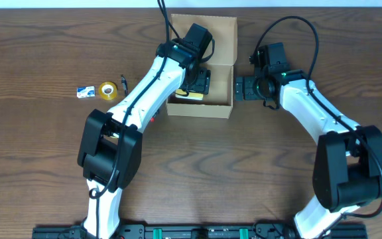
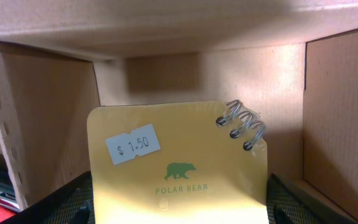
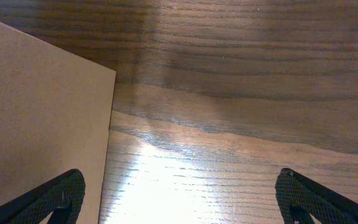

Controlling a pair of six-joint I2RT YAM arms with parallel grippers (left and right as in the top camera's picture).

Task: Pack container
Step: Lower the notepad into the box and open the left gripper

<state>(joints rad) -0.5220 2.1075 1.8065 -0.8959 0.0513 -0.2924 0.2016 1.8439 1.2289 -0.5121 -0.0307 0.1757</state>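
The box [image 1: 199,110] looks light and stiff but may slide, so hold it by a side wall; it sits around the left hand [image 1: 196,82], which grips a yellow pad [image 2: 179,186] inside, and just beside the wide-open, empty right hand [image 1: 243,87]

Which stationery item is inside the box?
The yellow Polar Bear notepad, in the left pincer inside the container; the tape roll, blue-white packet and small black item lie on the table.
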